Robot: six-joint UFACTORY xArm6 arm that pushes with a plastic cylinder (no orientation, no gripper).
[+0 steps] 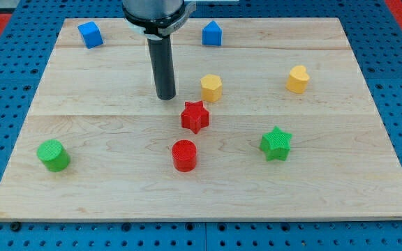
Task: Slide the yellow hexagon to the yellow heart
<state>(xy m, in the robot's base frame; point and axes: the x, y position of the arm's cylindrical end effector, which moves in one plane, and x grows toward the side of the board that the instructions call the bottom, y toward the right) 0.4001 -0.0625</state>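
Note:
The yellow hexagon (211, 88) stands on the wooden board (103, 174), a little above the view's middle. The yellow heart (298, 79) stands well to its right, nearly level with it. My tip (165, 97) rests on the board just left of the yellow hexagon, a short gap away and not touching it. The rod rises straight up from the tip to the arm at the view's top.
A red star (195, 116) sits just below the hexagon. A red cylinder (184, 155) is below that. A green star (276, 143) is lower right, a green cylinder (53, 155) lower left. Two blue blocks (89, 34) (212, 33) stand at the top edge.

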